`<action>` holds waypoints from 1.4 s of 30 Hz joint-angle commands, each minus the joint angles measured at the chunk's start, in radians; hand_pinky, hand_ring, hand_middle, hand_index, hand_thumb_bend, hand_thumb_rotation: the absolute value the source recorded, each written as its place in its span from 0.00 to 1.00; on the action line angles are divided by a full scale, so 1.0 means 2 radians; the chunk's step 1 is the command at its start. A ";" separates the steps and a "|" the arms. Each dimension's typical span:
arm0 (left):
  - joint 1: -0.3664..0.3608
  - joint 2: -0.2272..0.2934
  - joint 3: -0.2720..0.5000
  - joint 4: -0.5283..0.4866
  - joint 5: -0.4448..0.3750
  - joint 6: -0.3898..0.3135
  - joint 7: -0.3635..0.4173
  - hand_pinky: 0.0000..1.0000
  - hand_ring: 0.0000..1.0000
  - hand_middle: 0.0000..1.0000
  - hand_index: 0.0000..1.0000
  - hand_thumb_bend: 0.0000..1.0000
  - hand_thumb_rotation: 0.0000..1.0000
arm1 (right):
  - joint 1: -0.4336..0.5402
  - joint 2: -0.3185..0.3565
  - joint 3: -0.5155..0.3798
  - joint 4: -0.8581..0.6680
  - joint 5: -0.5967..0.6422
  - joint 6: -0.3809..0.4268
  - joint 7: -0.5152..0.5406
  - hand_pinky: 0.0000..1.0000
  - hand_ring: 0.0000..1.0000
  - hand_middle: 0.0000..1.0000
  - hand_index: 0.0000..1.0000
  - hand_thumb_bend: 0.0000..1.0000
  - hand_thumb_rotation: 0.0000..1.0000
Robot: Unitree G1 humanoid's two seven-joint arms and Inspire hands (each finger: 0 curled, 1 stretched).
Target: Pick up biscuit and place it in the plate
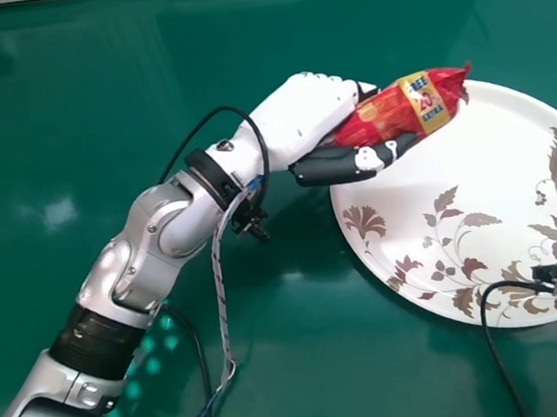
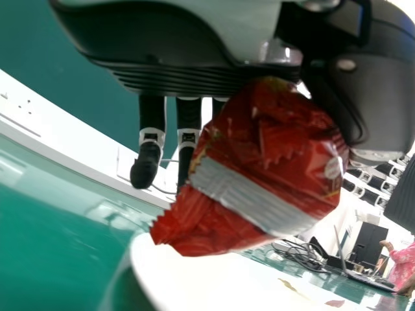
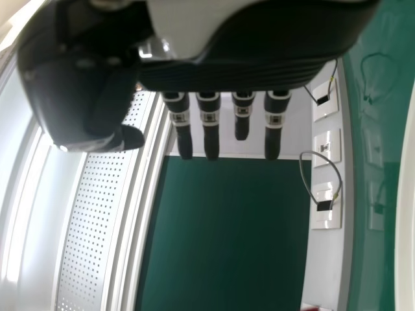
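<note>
Beneath everything you have the green table (image 1: 279, 390), and on it, to the right in your head view, the white plate (image 1: 428, 191) with its leaf pattern. Your left arm (image 1: 170, 226) reaches in from the lower left, and its left hand (image 1: 308, 114) is clamped on the packet, thumb on one side and fingers on the other. Your right hand (image 3: 211, 123) is idle, its fingers straight and apart. The red biscuit packet (image 1: 403, 109) sits in that left grasp, overlapping the plate's far-left rim — you look to be past the pick and into the placing. Next you'd want it farther in over the middle, then lowered before you let go — released out here, it could tip off the rim.
</note>
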 commanded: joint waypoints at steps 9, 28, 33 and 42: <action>-0.060 -0.051 -0.052 0.071 0.022 -0.007 -0.011 0.34 0.43 0.46 0.49 0.49 0.00 | 0.002 0.007 0.002 -0.011 0.002 0.009 -0.003 0.89 0.92 0.94 0.94 0.30 0.40; -0.157 -0.126 -0.096 0.261 0.057 0.014 0.012 0.26 0.38 0.48 0.53 0.49 0.00 | 0.012 0.008 0.007 -0.028 -0.020 0.029 -0.006 0.94 0.94 0.95 0.95 0.27 0.46; -0.163 -0.129 -0.098 0.274 0.055 0.019 0.018 0.30 0.37 0.46 0.56 0.48 0.00 | 0.012 0.012 0.007 -0.030 -0.016 0.031 -0.007 0.95 0.95 0.95 0.96 0.26 0.45; -0.147 -0.119 -0.099 0.264 0.066 -0.010 0.089 0.44 0.51 0.58 0.49 0.49 0.04 | 0.008 0.011 0.005 -0.023 -0.017 0.024 -0.006 0.93 0.94 0.95 0.96 0.28 0.46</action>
